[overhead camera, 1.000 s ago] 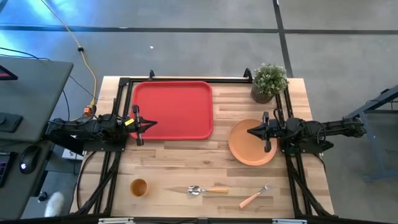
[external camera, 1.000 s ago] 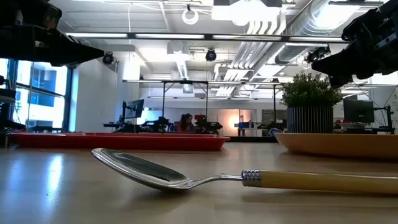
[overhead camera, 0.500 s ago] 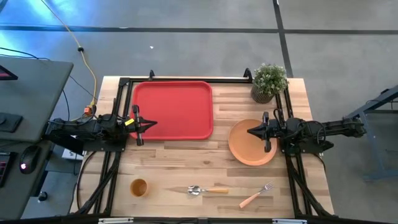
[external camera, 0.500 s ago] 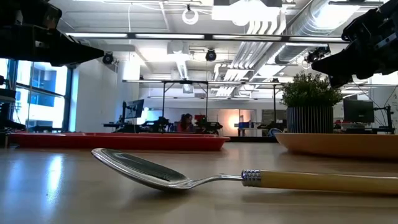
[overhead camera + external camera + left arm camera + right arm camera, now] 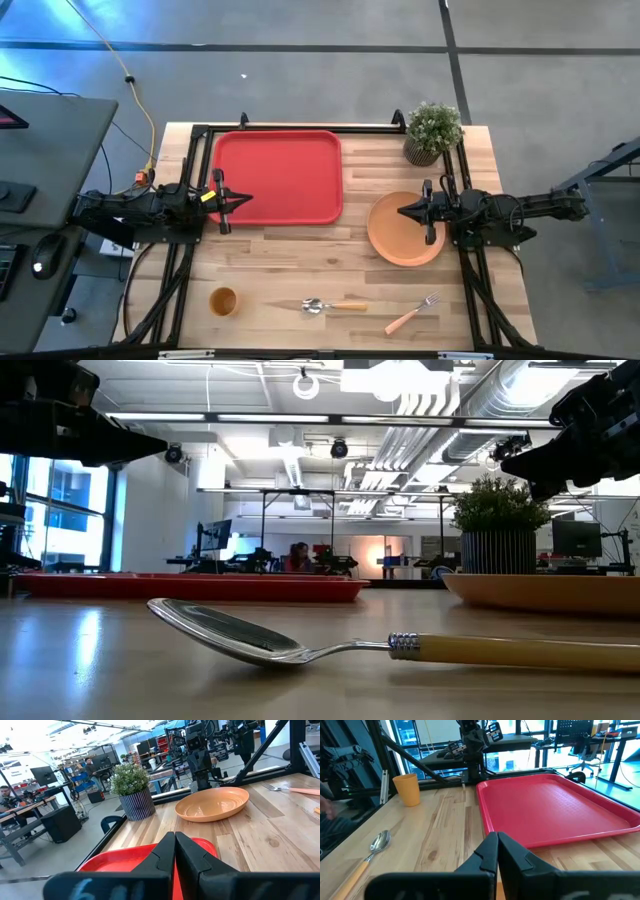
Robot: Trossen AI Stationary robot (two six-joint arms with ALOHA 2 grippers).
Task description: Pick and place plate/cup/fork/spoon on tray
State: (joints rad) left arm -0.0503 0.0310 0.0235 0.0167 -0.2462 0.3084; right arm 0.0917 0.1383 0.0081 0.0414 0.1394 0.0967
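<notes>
Nothing on the tray point(image 5: 277, 177) yet. Both grippers closed, empty — left gripper point(image 5: 246, 200) over the tray's edge, right gripper point(image 5: 401, 211) over the plate point(image 5: 404, 229). Best first move, likely: open wide, take the plate by its rim. One cup point(image 5: 222, 301), one spoon point(image 5: 334, 306), one fork point(image 5: 412, 313) along the front edge — one plant point(image 5: 432, 131) at the back.

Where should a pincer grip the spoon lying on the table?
Grip the spoon mid-handle from straight above, fingers closing across its width. It lies flat, the handle long, straight and clear of the cup and fork; the curved bowl would likely slip.
</notes>
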